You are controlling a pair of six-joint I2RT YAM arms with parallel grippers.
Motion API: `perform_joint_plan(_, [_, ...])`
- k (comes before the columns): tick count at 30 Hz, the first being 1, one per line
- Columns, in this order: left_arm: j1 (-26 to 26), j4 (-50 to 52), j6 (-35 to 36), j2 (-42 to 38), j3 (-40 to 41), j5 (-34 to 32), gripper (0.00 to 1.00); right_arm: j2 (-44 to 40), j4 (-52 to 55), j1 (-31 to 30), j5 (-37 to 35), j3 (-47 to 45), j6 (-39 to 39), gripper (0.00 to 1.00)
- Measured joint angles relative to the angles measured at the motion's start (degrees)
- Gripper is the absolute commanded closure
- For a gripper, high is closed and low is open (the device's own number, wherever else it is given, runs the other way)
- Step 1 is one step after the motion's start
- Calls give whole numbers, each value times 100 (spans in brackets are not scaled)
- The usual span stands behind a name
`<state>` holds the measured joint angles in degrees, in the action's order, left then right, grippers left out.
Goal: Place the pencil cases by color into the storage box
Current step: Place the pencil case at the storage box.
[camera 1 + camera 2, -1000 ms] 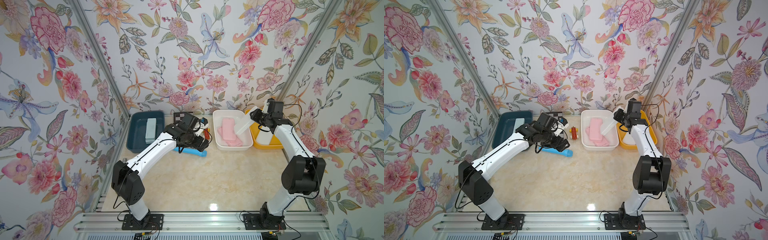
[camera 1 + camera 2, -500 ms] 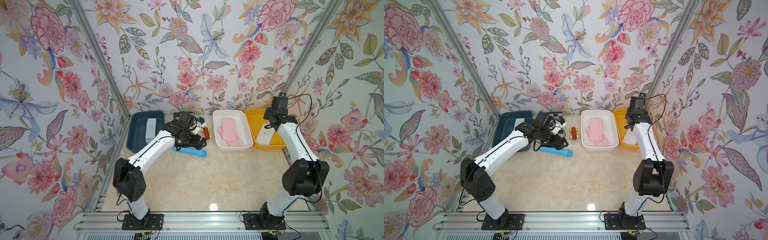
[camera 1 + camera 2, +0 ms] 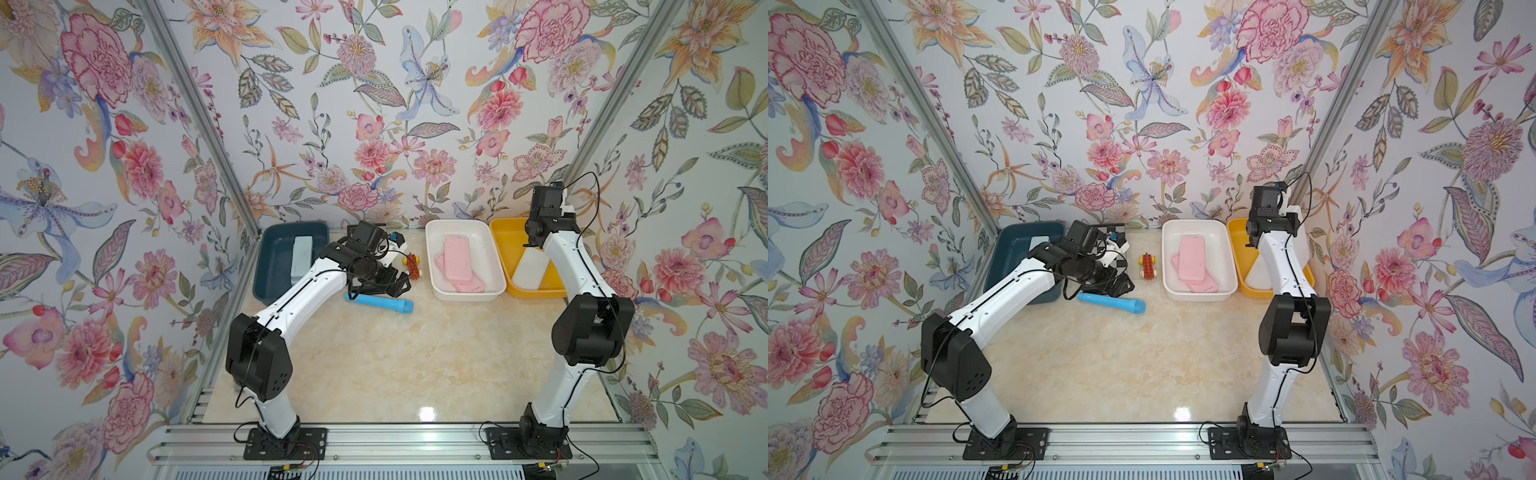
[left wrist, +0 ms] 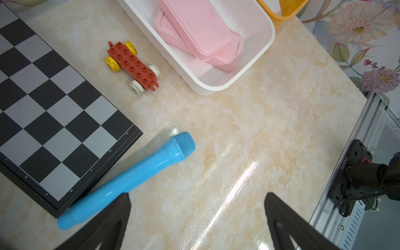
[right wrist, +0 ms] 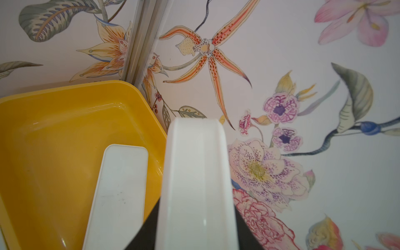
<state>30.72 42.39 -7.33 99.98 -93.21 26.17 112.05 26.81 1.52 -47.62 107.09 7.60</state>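
Gripping a white pencil case (image 5: 194, 184) on edge between closed fingers, the right gripper (image 5: 194, 233) hangs above the far right corner of the yellow tray (image 5: 54, 112), where another white case (image 5: 119, 194) lies flat. The left gripper (image 4: 197, 220) hovers wide open and empty over the table near a blue toy microphone (image 4: 129, 179). Pink cases (image 3: 457, 257) lie stacked in the white tray (image 3: 490, 266); a light blue case (image 3: 301, 257) lies in the dark blue tray (image 3: 270, 266).
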Motion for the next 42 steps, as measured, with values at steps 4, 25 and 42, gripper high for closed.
perform_joint_plan(4, [-46,0,-11,17,0,68,2,407,9,0,-181,146,173,62])
perform_joint_plan(25, [-297,-2,-17,295,0,308,2,2673,1939,90,-79,2903,-549,60])
perform_joint_plan(42, [-334,-2,-17,365,0,387,2,3257,2712,225,313,3274,-1130,48])
